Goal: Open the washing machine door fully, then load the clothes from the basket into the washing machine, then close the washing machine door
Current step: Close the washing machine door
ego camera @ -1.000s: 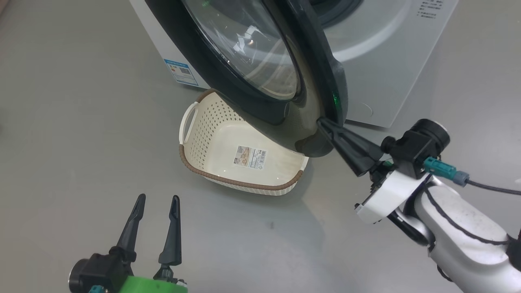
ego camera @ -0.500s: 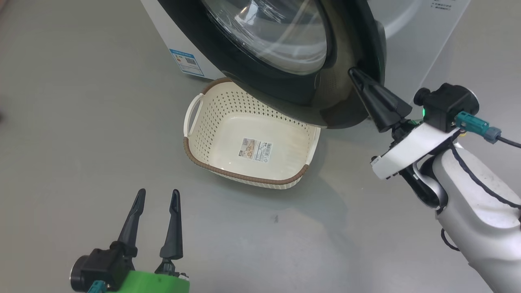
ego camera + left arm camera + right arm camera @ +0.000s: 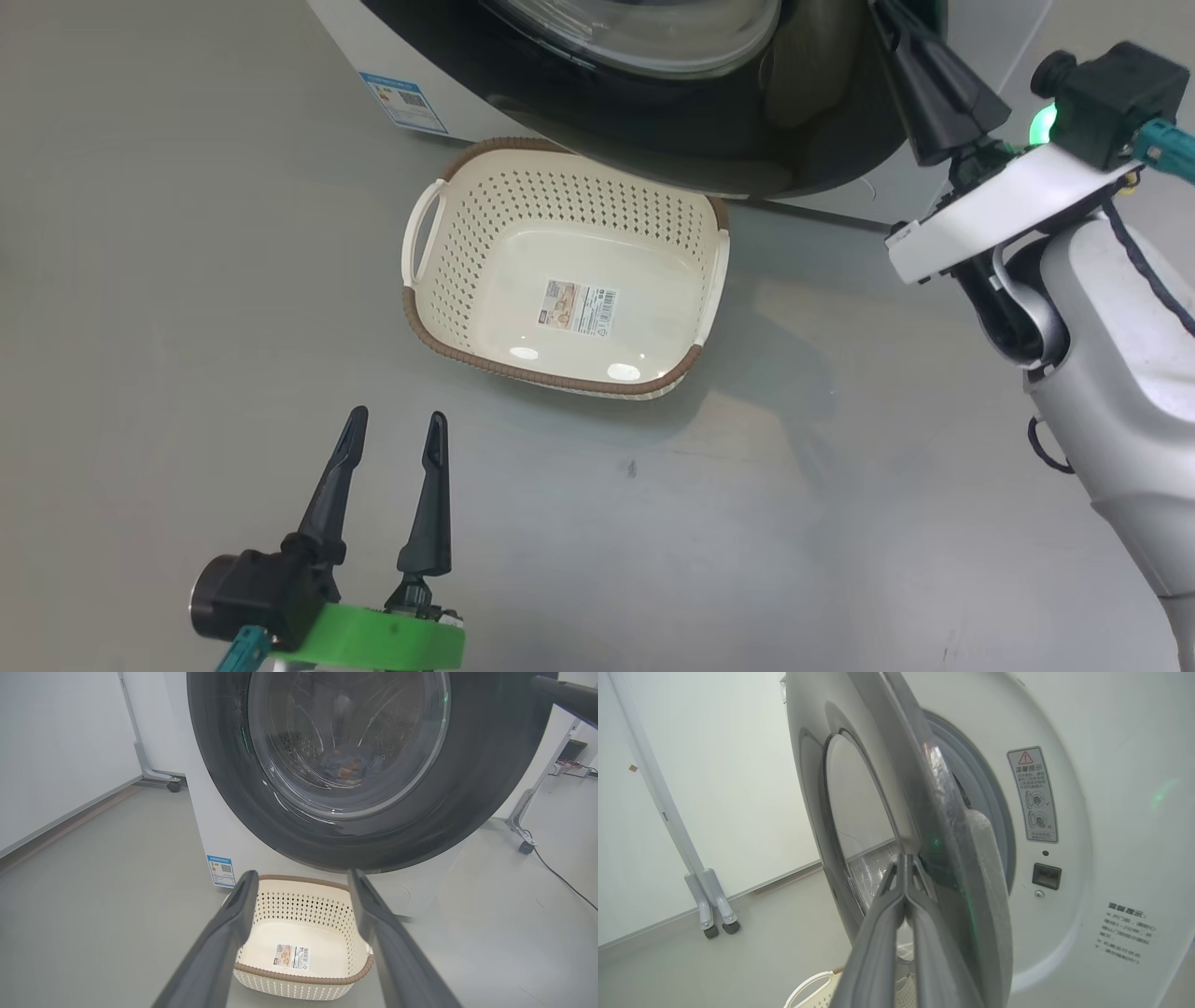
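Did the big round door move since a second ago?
Yes. The washing machine door has swung back toward the washing machine, now covering far less of the basket.

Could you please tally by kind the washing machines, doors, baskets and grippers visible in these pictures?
washing machine: 1
washing machine door: 1
basket: 1
grippers: 2, the left gripper and the right gripper
Total: 5
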Controlling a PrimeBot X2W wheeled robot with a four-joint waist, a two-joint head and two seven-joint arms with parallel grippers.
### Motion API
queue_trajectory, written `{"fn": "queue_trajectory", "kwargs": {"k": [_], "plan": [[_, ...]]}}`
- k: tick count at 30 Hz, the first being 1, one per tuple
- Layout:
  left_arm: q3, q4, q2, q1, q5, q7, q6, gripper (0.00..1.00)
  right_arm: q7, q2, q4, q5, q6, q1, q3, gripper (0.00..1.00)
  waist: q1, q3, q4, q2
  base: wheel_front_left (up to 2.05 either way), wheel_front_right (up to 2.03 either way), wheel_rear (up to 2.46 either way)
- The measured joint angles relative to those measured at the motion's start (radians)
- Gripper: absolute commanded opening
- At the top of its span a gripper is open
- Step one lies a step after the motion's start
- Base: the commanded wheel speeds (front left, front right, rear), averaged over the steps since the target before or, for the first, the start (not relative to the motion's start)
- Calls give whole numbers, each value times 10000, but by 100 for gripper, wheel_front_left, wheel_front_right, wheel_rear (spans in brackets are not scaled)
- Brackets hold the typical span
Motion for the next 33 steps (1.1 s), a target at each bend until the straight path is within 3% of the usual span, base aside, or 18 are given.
{"fn": "queue_trajectory", "kwargs": {"k": [19, 33], "plan": [[-1235, -805, -25, -1077, -978, 0, 339, 100, 585, -391, 29, 0, 6, -2792, -663, 0, 1, 2024, 159, 0, 0, 0, 0], [-1346, -857, -69, -1886, -1151, 0, 500, 100, 360, -407, 589, -33, 272, -3010, -506, 0, 1, 2587, 163, 0, 0, 0, 0]]}}
